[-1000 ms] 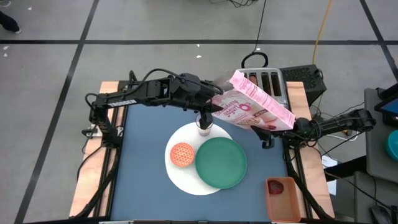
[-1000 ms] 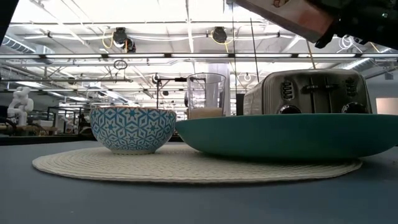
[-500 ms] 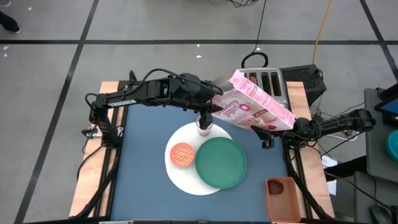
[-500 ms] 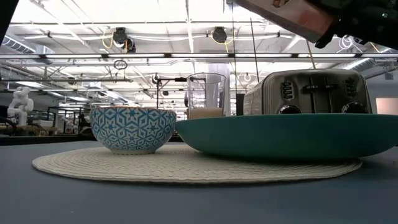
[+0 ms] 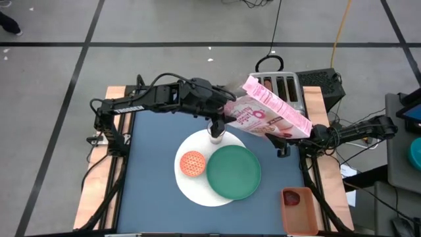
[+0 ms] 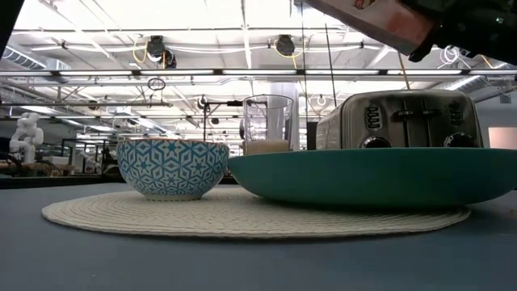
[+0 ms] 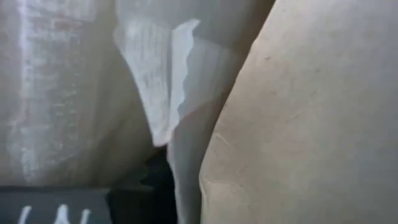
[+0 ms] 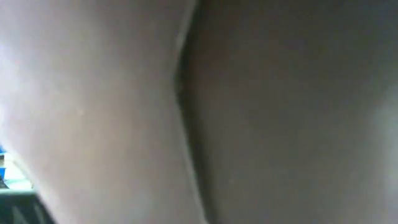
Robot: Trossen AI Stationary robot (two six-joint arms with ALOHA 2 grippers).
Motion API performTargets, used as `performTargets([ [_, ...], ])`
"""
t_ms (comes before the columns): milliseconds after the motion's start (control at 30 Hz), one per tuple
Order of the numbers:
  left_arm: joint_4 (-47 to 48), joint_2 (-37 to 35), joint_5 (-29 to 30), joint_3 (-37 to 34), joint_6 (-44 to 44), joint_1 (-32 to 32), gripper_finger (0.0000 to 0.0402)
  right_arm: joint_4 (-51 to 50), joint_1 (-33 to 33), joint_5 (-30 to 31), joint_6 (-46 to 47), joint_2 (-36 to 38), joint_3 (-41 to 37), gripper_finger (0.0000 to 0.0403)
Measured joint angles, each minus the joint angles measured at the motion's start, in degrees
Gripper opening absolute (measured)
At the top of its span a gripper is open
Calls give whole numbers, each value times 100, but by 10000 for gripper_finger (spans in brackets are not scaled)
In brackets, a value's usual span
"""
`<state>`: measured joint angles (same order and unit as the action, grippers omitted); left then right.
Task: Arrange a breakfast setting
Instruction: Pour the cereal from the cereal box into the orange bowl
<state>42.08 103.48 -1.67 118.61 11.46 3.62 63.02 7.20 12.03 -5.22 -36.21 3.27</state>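
Cereal-filled bowl (image 5: pixel 193 163) on white placemat (image 5: pixel 191 185)

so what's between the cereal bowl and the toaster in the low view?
The milk glass stands between small cereal bowl and toaster, low view.

bowl (image 5: pixel 193 164) and plate (image 5: pixel 233 171) side by side on mat (image 5: pixel 197 192) — glass (image 5: pixel 216 135) behind, toaster (image 5: pixel 283 89) farther back

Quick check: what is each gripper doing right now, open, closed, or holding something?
Left gripper: at the open end of the pink cereal box; cannot be told.
Right gripper: shut on the pink cereal box, held tilted above the table.
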Motion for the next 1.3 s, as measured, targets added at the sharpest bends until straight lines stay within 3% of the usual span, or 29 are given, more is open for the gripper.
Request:
performTargets([
  [367,243,-89,0,0,70,2,198,-3,0,13,-7,10,0,215],
  [1167,1035,-1353,43,2,-7,3,198,-76,3,-24,-15,41,-4,215],
  [1233,1186,-1420,310,2,-43,-89,198,-76,2,-24,-3,49,-4,215],
  [1300,1486,-1524,943,-2,-154,-305,198,-81,2,-24,-3,55,-4,215],
])
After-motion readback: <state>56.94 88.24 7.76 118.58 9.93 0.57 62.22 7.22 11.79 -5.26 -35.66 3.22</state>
